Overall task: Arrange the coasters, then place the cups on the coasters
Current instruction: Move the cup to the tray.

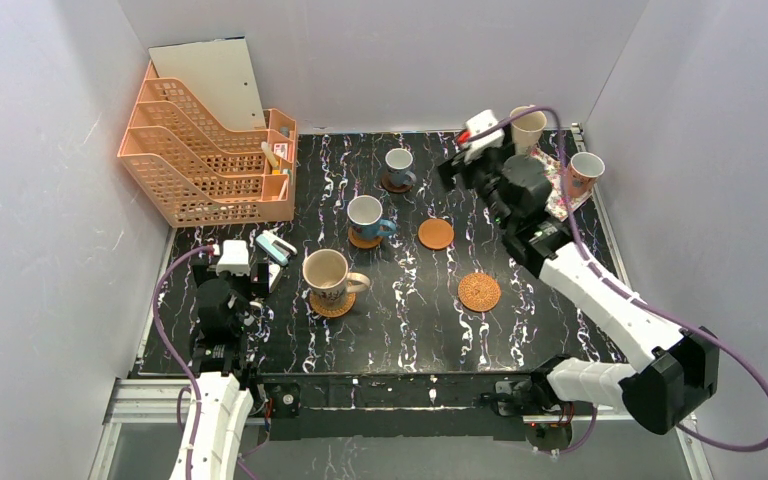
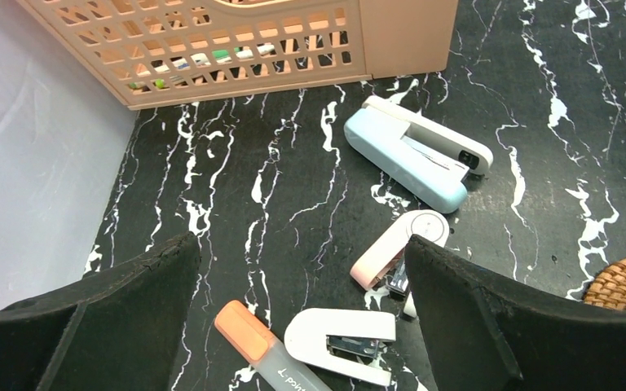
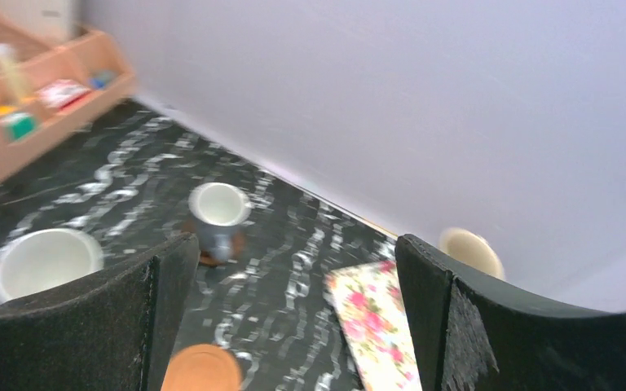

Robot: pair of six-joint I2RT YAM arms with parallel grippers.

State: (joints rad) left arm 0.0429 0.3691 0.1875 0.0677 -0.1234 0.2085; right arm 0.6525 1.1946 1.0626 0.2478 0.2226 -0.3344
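Note:
Three cups stand on coasters: a small blue cup point(image 1: 398, 163) on a dark coaster point(image 1: 393, 186), a blue cup point(image 1: 367, 215) on a brown coaster point(image 1: 363, 241), and a beige cup point(image 1: 327, 273) on a wicker coaster point(image 1: 334, 305). One wood coaster point(image 1: 436, 234) and one wicker coaster point(image 1: 479, 292) lie bare. A second beige cup point(image 1: 528, 128) and an orange cup point(image 1: 585, 170) stand on the floral tray point(image 1: 558, 197). My right gripper point(image 3: 293, 261) hovers open and empty near the tray, right of the small blue cup point(image 3: 218, 210). At the near left, my left gripper point(image 2: 301, 261) is open and empty.
An orange file organizer point(image 1: 210, 150) fills the back left corner. Below my left gripper lie a blue stapler point(image 2: 416, 151), a pink stapler point(image 2: 395, 248), a white stapler point(image 2: 342, 342) and an orange-capped marker point(image 2: 261, 346). Grey walls enclose three sides.

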